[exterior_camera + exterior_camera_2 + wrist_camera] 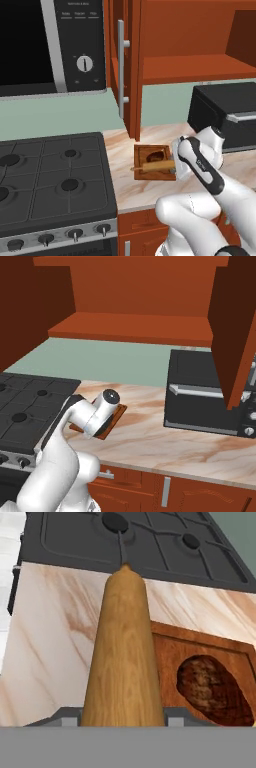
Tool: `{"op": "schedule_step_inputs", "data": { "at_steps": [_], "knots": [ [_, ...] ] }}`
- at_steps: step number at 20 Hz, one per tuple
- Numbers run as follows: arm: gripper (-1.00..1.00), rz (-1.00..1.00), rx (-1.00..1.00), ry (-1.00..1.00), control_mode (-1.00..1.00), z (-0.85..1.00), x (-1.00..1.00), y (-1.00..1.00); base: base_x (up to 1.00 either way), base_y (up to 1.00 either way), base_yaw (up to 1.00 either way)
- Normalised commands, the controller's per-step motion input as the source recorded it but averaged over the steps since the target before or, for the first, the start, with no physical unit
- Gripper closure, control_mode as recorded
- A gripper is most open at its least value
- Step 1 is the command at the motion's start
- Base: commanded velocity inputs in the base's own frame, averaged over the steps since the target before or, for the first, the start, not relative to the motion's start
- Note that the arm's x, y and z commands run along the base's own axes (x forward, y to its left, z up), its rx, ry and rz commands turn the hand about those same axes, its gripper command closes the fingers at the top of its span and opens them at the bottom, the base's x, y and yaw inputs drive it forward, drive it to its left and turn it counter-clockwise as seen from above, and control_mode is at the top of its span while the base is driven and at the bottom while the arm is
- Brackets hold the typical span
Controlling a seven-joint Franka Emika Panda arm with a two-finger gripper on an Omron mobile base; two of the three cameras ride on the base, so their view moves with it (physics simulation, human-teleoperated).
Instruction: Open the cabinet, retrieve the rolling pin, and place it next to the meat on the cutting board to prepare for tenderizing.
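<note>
tool (pixel 122 722): I had it clamped around the rolling pin (pixel 122 662) mid-barrel | handling: I judged it stiff, light (smooth, roll-prone) | over cutting board (pixel 170 657) beside meat (pixel 212 687)

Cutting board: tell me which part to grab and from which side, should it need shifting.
Grip the cutting board by its raised darker rim on the stove-facing edge, coming down from above. That edge is bare in the hand view; the meat fills the middle, and the rolling pin in the gripper crosses the near side.

marble counter (pixel 125 187) carries cutting board (pixel 141 171) and black toaster oven (pixel 200 393).
</note>
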Motion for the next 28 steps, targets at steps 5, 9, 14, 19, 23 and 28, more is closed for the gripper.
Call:
{"op": "schedule_step_inputs", "data": {
  "at_steps": [5, 9, 14, 19, 23, 28],
  "knots": [
    [1.00, 0.03, -0.07, 0.00, -1.00, -0.26, 0.27, -0.03, 0.00, 0.00, 0.00],
    [1.00, 0.00, -0.05, 0.00, -1.00, -0.27, 0.29, 0.00, 0.00, 0.00, 0.00],
    [1.00, 0.00, 0.00, 0.00, -1.00, -0.14, 0.17, 0.00, 0.00, 0.00, 0.00],
    [1.00, 0.00, 0.00, 0.00, -1.00, -0.11, 0.08, 0.00, 0.00, 0.00, 0.00],
    [1.00, 0.00, 0.00, 0.00, -1.00, -0.15, 0.03, -0.01, 0.00, 0.00, 0.00],
    [1.00, 0.00, 0.00, 0.00, -1.00, -0.24, 0.00, 0.00, 0.00, 0.00, 0.00]
  ]
}}
